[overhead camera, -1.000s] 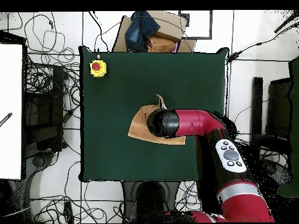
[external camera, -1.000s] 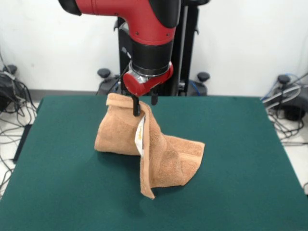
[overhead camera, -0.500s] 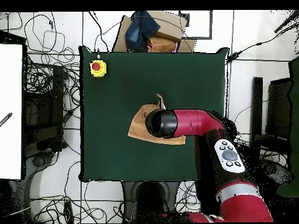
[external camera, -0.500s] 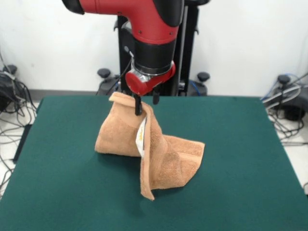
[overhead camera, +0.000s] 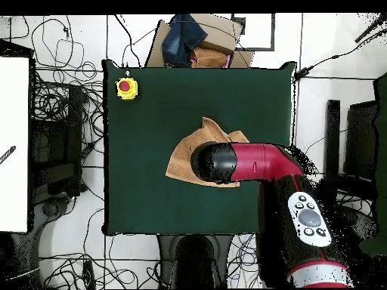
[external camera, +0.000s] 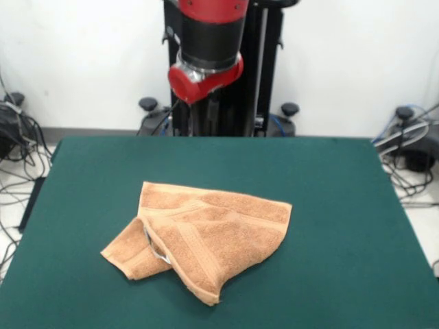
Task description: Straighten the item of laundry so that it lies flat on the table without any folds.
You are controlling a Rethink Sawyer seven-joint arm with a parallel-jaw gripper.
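A: Where do we find the gripper, and in what state?

B: Raised clear of the cloth, at the table's far edge in the front view. It holds nothing; whether its fingers are spread or closed we cannot tell against the dark pedestal behind.

A: And the terry towel?

B: It lies on the green felt near the table's middle, directly below and nearer the camera than the gripper. Its long axis runs from the doubled near-left corner to the far-right corner.

A: Is it flat?

B: Not yet, we judge. One corner is folded over, hiding most of the white tag; woven bands cross the looped pile. That corner needs drawing outward.
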